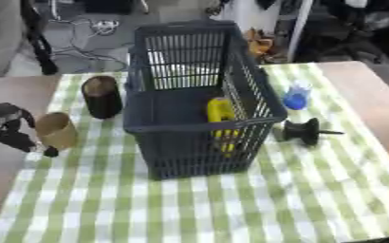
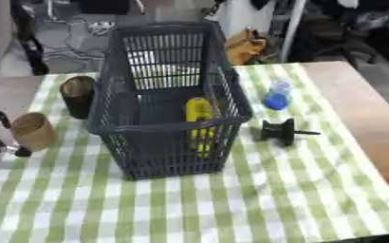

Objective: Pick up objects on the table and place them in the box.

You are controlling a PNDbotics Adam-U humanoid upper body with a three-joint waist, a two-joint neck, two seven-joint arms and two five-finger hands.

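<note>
Nearest your camera, the green-and-white checked tablecloth [image 1: 231, 209] is lying bare across the lower part of the left eye view. Behind that stretch one dark blue slatted basket [image 1: 194, 128] is standing upright, and one yellow object [image 1: 221, 116] is lying inside it against its right wall. To the basket's right you are looking at two things apart from it: one black spool-like object with a thin shaft [image 1: 304, 131] lying on its side just beside the basket's near right corner, and one small blue bottle with a pale top [image 1: 297, 96] standing farther back. To the basket's left two cups are showing: one dark cup [image 1: 101, 96] standing upright close to the basket, and one tan paper cup [image 1: 56, 130] nearer the cloth's left edge. Your left hand [image 1: 7, 128] is curling around that tan cup from the left, holding it, and a dark fingertip is showing under the cup's base. Whether the cup is resting on the cloth or lifted cannot be told.

Your right eye view is counting the same: one basket, one yellow object, one spool, one bottle, two cups. It is showing less of the left hand, cut by the frame's edge, and more of the brown table [image 2: 360, 109] to the right of the cloth. Your right hand is showing in neither view.
</note>
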